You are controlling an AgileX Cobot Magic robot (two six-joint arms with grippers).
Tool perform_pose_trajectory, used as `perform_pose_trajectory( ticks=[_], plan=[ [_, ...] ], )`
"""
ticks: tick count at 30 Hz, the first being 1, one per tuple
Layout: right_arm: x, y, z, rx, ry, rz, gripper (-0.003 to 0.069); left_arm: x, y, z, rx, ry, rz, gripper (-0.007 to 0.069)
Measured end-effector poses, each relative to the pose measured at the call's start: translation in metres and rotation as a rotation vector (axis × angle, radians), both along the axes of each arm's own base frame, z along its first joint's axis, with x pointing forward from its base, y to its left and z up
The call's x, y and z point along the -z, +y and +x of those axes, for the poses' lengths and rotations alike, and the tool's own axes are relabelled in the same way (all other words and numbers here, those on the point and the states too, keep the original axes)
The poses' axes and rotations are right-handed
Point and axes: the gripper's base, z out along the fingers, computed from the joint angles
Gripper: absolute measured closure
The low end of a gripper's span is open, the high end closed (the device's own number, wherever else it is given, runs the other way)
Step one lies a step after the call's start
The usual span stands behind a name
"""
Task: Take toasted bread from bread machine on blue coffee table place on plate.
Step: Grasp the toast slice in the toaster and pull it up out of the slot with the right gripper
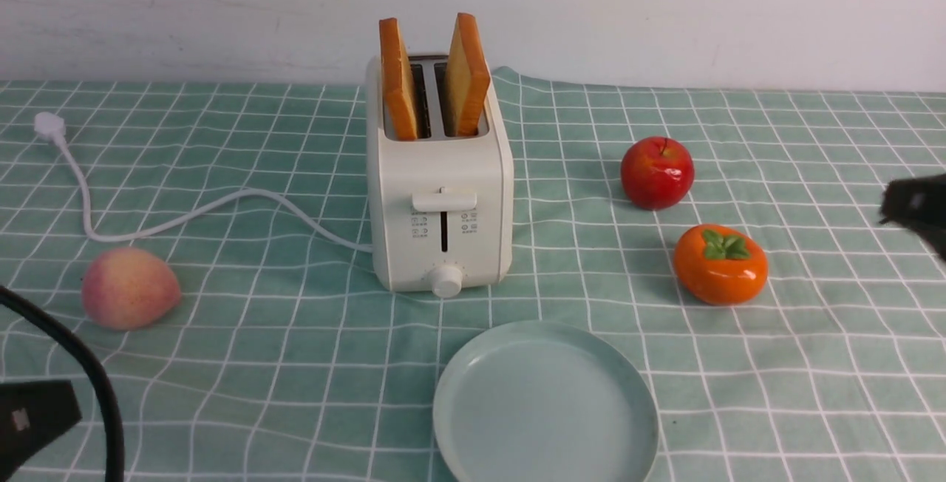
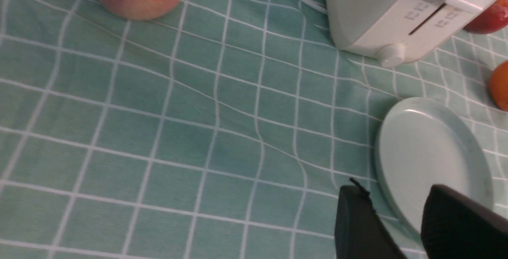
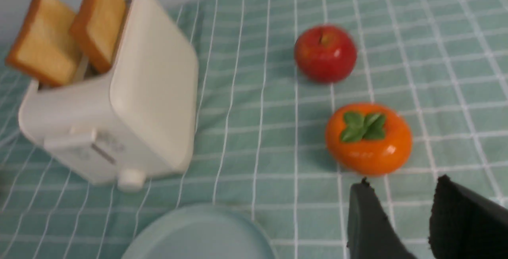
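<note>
Two slices of toasted bread (image 1: 399,83) (image 1: 465,75) stand upright in the slots of the cream-white bread machine (image 1: 440,194) at the middle of the blue coffee table (image 1: 295,364). They also show in the right wrist view (image 3: 43,40) (image 3: 101,16). The pale mint plate (image 1: 545,404) lies empty in front of the toaster. My left gripper (image 2: 393,195) is open and empty, above the table at the near left, well left of the plate (image 2: 428,151). My right gripper (image 3: 401,189) is open and empty at the far right, near the persimmon.
A peach (image 1: 129,287) lies at the left, near the white power cord (image 1: 170,219). A red apple (image 1: 657,172) and an orange persimmon (image 1: 720,264) lie right of the toaster. A white wall (image 1: 665,9) backs the table.
</note>
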Motion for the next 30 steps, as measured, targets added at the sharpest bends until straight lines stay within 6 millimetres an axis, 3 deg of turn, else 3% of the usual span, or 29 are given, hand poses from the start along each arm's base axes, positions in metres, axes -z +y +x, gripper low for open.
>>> perform_pose_trajectory(
  ticks=[4, 9, 14, 16, 25, 28, 30],
  plan=[
    [-0.007, 0.029, 0.019, -0.216, 0.11, -0.072, 0.0419, 0.009, -0.004, -0.005, -0.002, -0.007, -0.094, 0.0387],
    [-0.032, 0.06, 0.05, -0.32, 0.057, -0.086, 0.0397, 0.012, -0.004, -0.013, -0.003, -0.04, -0.108, 0.0387],
    [-0.049, 0.092, 0.082, -0.357, -0.035, -0.057, 0.0333, 0.009, -0.003, -0.017, -0.008, -0.083, -0.112, 0.0387],
    [-0.051, 0.115, 0.108, -0.369, -0.076, -0.033, 0.0271, 0.009, -0.003, -0.017, -0.012, -0.093, -0.113, 0.0387],
    [-0.027, 0.163, 0.188, -0.308, -0.203, 0.057, 0.0057, 0.009, -0.003, -0.018, -0.014, -0.099, -0.116, 0.0387],
    [-0.012, 0.167, 0.204, -0.258, -0.222, 0.09, 0.0048, 0.009, -0.003, -0.018, -0.014, -0.099, -0.116, 0.0386],
    [0.01, 0.171, 0.222, -0.194, -0.243, 0.109, 0.006, 0.009, -0.003, -0.018, -0.014, -0.099, -0.116, 0.0386]
  ],
)
